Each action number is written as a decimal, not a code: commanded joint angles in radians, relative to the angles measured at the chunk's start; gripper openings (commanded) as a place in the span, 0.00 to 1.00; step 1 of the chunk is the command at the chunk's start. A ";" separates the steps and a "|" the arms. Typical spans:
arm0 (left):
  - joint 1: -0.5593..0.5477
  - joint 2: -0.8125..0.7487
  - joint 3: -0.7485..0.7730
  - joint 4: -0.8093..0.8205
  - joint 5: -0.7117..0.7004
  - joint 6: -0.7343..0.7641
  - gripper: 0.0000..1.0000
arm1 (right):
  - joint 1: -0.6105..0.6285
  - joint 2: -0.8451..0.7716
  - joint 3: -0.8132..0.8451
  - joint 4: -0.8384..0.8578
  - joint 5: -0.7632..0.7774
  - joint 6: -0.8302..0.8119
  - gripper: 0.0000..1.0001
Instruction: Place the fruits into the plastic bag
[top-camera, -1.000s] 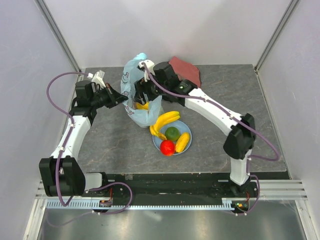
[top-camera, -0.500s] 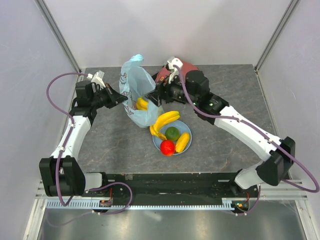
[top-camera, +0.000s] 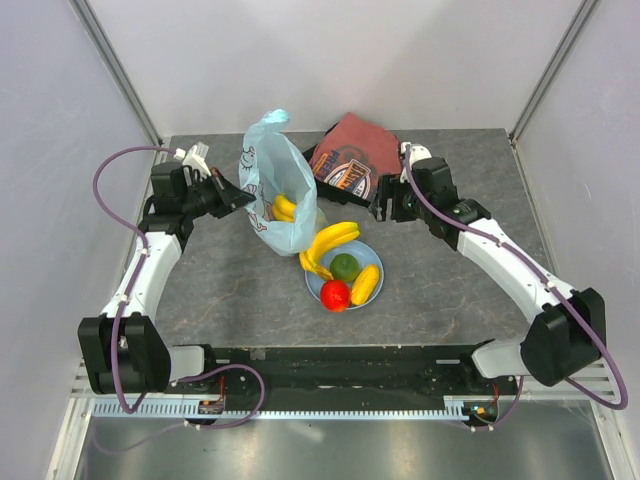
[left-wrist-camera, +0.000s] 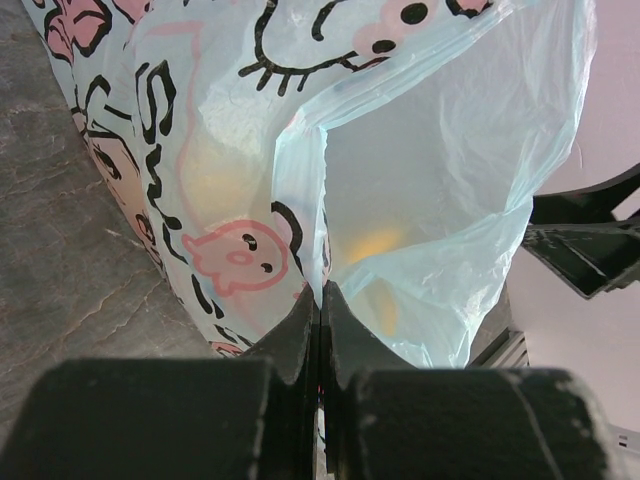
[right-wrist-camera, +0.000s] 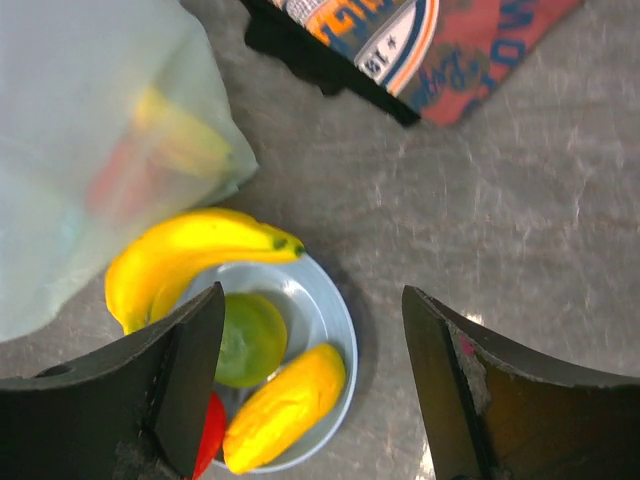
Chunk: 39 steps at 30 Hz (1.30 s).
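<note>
The plastic bag (top-camera: 278, 195) stands at the back left of the bench (top-camera: 450, 290), its mouth pulled up and open. One yellow fruit (top-camera: 285, 208) already lies inside. Through the thin film my right wrist view also shows an orange-red smear beside it, too blurred to name.

The other fruits sit on the light-blue plate (right-wrist-camera: 335, 320), just beside the bag. The bananas (top-camera: 328, 245) hang over the rim on the bag's side. The green fruit (top-camera: 344, 266) is in the middle, with the red fruit (top-camera: 335, 294) and the yellow oblong fruit (top-camera: 365, 284) at the near edge.

My left gripper (left-wrist-camera: 320, 300) is pinched tight on the bag's edge. I hold it raised so the opening gapes toward my other arm; left alone, film this limp would likely fold shut. My right gripper (right-wrist-camera: 312, 300) is spread wide and carries nothing. It hangs above the bench between the plate and the folded dark-red cloth (top-camera: 350, 160), looking down on the plate, which I judge a good place to choose the next fruit.

The bananas seem the sensible pick, being nearest the mouth and lying beside the others. Their bulk could catch the bag's lip and tug the film out of my pinch.
</note>
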 joint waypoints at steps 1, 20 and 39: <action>-0.003 -0.015 0.013 -0.001 -0.006 0.004 0.02 | -0.002 0.012 -0.027 -0.035 -0.045 0.023 0.78; -0.002 -0.018 0.031 -0.027 -0.024 0.015 0.02 | 0.123 0.269 0.066 0.103 -0.128 -0.359 0.79; -0.002 -0.015 0.051 -0.058 -0.025 0.042 0.02 | 0.108 0.414 0.226 -0.039 -0.298 -0.744 0.73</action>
